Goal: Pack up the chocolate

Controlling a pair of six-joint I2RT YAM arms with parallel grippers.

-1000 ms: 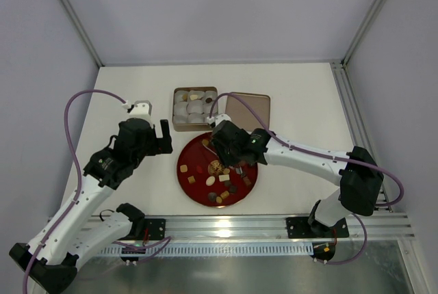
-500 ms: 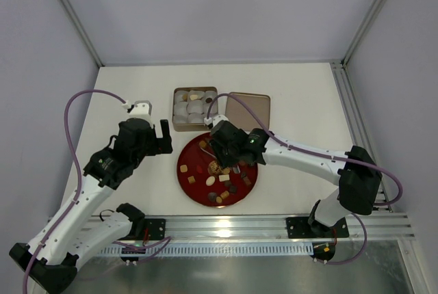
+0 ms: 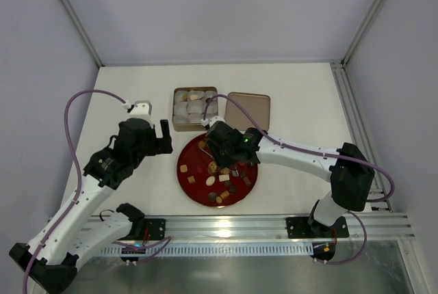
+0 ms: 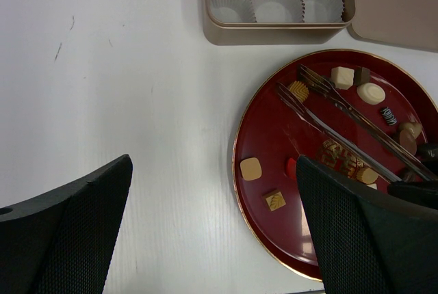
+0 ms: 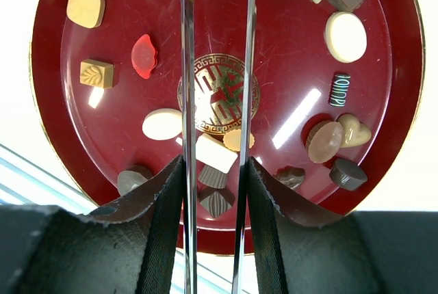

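Assorted chocolate (image 3: 224,178) lies scattered on a red plate (image 3: 188,158). In the right wrist view I see tan, cream, red and dark pieces (image 5: 85,6) on the plate (image 5: 287,68). My right gripper (image 5: 214,171) is shut on metal tongs (image 5: 186,68), whose two arms reach out above the plate's middle with a round ridged chocolate between their tips. From above, that gripper (image 3: 222,147) hovers over the plate's far half. My left gripper (image 4: 213,164) is open above bare table just left of the plate (image 4: 274,137), holding nothing.
A gold tin (image 3: 194,128) lined with white paper cups stands behind the plate, with a few pieces (image 3: 194,96) in its far row. Its lid (image 3: 248,108) lies flat to the right. The aluminium rail runs along the near table edge.
The right gripper with the tongs has drifted slightly left over the plate. The left arm has stayed still.
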